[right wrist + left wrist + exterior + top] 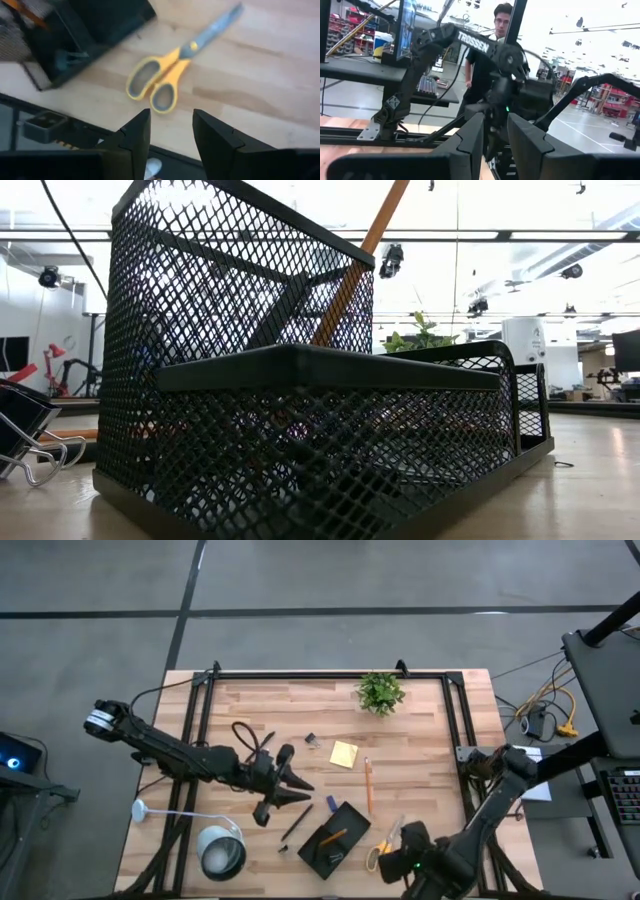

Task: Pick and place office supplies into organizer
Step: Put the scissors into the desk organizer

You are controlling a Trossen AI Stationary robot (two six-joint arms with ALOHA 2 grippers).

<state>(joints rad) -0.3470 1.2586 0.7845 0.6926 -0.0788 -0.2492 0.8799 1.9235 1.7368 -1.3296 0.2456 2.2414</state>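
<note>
Right gripper (171,132) hovers with fingers parted over the yellow-handled scissors (172,67) on grainy wood, beside the black mesh organizer (334,837) holding an orange pencil (334,836). Left gripper (297,789) waits mid-table, fingers slightly apart, holding nothing.

The organizer (300,430) was black diamond mesh, holding an orange pencil (360,260). The scissors (170,75) had yellow handles and grey blades. The table (430,740) was pale striped wood.

The organizer (310,410) is filling the low view, hiding most of the desk behind it; its mesh is blurring what is lying inside. A binder clip (25,435) is being cut off by that view's edge. The scissors (175,70) are showing blurred in the right wrist view.
</note>
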